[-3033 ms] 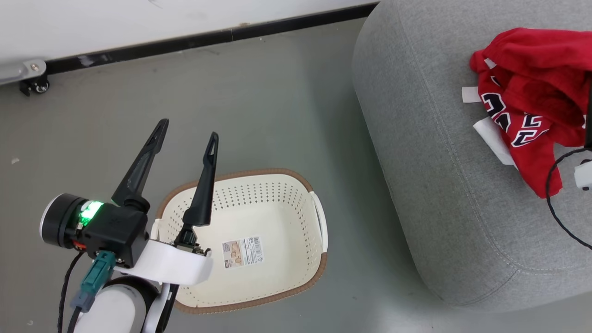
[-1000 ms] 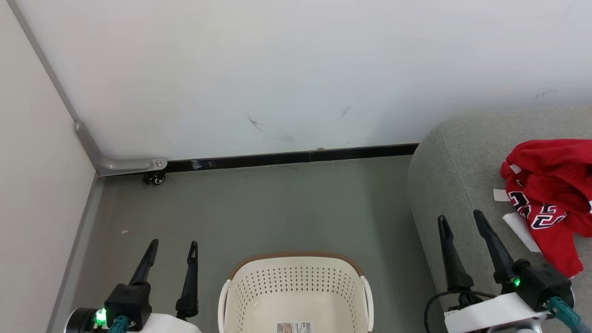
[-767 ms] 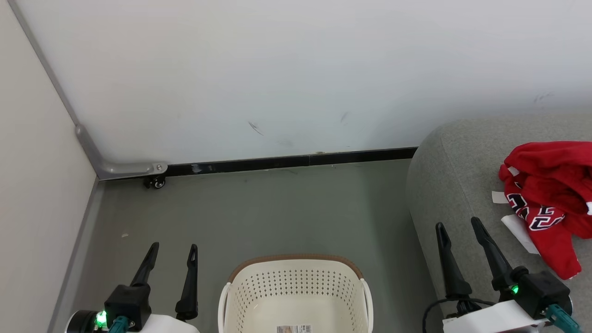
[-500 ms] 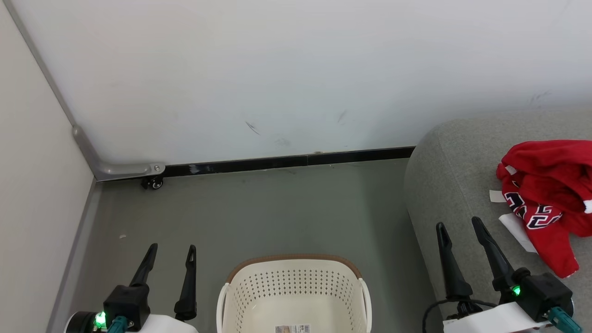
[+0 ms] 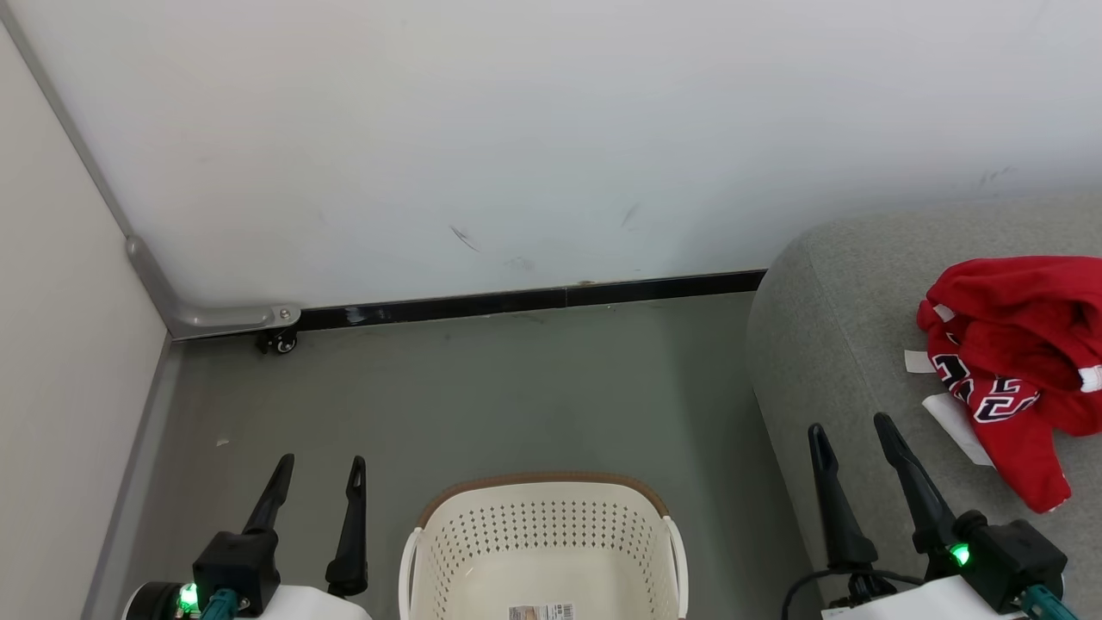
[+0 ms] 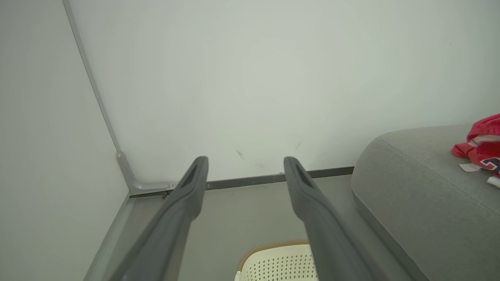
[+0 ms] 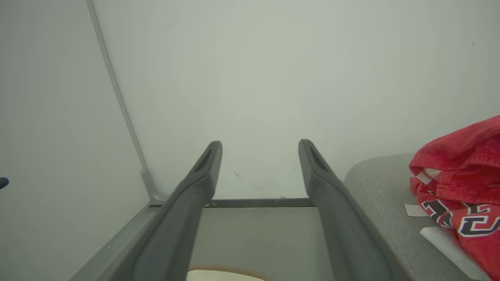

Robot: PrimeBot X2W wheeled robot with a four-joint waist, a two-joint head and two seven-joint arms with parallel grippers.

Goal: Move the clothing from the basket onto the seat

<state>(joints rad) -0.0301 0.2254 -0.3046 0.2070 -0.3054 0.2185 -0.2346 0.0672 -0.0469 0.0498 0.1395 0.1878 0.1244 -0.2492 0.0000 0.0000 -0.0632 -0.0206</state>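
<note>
The red clothing (image 5: pixel 1016 366) lies bunched on the grey seat (image 5: pixel 852 344) at the right, its black white-outlined numerals facing me; it also shows as clothing (image 7: pixel 461 183) in the right wrist view and as clothing (image 6: pixel 482 144) in the left wrist view. The cream basket (image 5: pixel 538 551) sits on the floor at bottom centre, holding nothing but its barcode sticker. My left gripper (image 5: pixel 320 466) is open to the left of the basket. My right gripper (image 5: pixel 850 426) is open over the seat's near corner, left of the clothing, touching nothing.
A white wall with a black skirting strip (image 5: pixel 534 301) runs behind the grey floor (image 5: pixel 482 387). A second wall closes the left side, with a small caster wheel (image 5: pixel 280 343) at the corner.
The view has lifted from the basket and seat to the wall and drifted slightly since. Both grippers now hover at either side of the basket, open as before.
</note>
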